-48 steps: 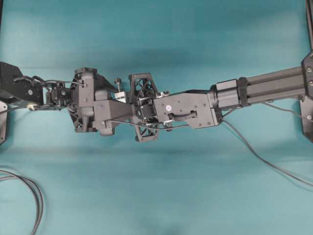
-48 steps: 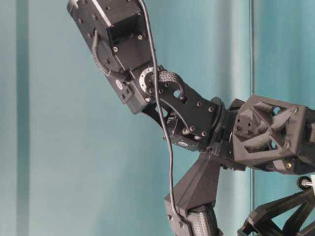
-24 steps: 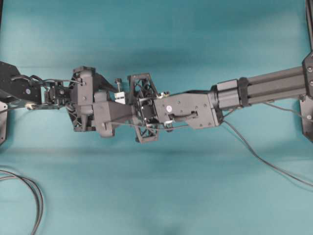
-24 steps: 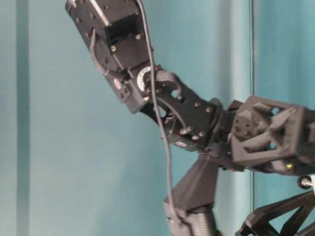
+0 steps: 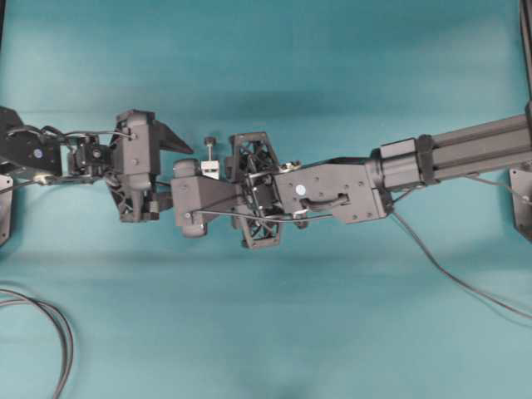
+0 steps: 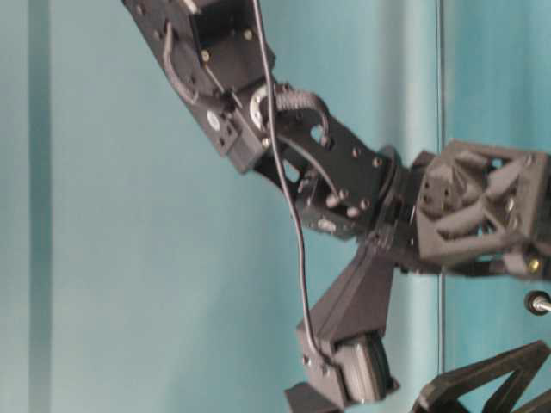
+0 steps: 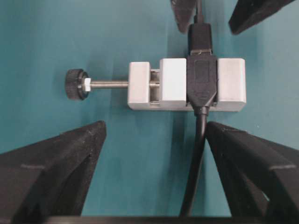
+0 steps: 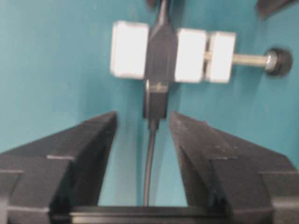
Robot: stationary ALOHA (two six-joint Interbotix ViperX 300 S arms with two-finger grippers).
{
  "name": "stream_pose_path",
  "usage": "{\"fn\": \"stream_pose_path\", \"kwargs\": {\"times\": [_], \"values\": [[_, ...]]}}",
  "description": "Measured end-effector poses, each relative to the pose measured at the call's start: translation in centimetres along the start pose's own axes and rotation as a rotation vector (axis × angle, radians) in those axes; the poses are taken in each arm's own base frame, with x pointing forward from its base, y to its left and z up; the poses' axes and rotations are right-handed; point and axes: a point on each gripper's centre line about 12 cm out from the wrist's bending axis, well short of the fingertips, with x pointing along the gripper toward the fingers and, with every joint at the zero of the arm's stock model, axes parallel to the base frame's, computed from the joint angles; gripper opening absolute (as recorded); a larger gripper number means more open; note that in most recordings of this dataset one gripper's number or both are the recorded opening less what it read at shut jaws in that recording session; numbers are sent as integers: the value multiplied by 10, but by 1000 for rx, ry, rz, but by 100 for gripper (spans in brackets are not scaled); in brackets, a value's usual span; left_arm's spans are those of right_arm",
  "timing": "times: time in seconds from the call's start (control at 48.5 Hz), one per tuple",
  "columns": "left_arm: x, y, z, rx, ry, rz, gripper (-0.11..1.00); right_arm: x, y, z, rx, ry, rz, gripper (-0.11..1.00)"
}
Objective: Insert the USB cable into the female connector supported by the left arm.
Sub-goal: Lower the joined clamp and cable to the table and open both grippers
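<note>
The female connector [image 7: 173,85], a black housing clamped in a white block with a pin and a black knob [image 7: 74,84], sits on the teal surface between both grippers. The USB cable's plug [image 8: 155,100] is seated in the black housing, and its thin cable [image 8: 149,158] trails back between the right fingers without touching them. My left gripper [image 7: 155,128] is open, its pointed fingers [image 7: 70,158] short of the block and holding nothing. My right gripper [image 8: 142,115] is open too. From overhead, the block [image 5: 209,169] shows between the left gripper [image 5: 170,170] and right gripper [image 5: 241,191].
Looped black cables [image 5: 54,332] lie at the lower left. A grey cable [image 5: 465,287] runs from the right arm's ribbed boom [image 5: 474,145] toward the right edge. The table-level view shows an arm with its cable [image 6: 288,215] and the knob [image 6: 538,302].
The right gripper has opened, let go of the plug and drawn back to the right. The left arm has drawn back to the left. The block is still partly covered by the right gripper.
</note>
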Motion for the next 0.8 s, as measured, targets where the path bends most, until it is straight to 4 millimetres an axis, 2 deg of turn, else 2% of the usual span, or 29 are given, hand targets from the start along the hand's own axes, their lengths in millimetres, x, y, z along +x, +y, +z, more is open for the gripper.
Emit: {"fn": "stream_pose_path", "kwargs": {"times": [0.083, 0.413, 0.537, 0.805], "values": [[-7, 0, -3, -13, -2, 5, 93, -4, -1, -4, 16, 3, 0, 55], [-40, 0, -10, -35, -48, 19, 93, -44, -7, -15, 60, -56, 2, 56], [-52, -1, -14, -35, -65, 22, 93, -53, -8, -23, 96, -95, 13, 56], [-75, -2, -17, -34, -129, 30, 93, -87, -11, -43, 197, -277, 63, 55]]}}
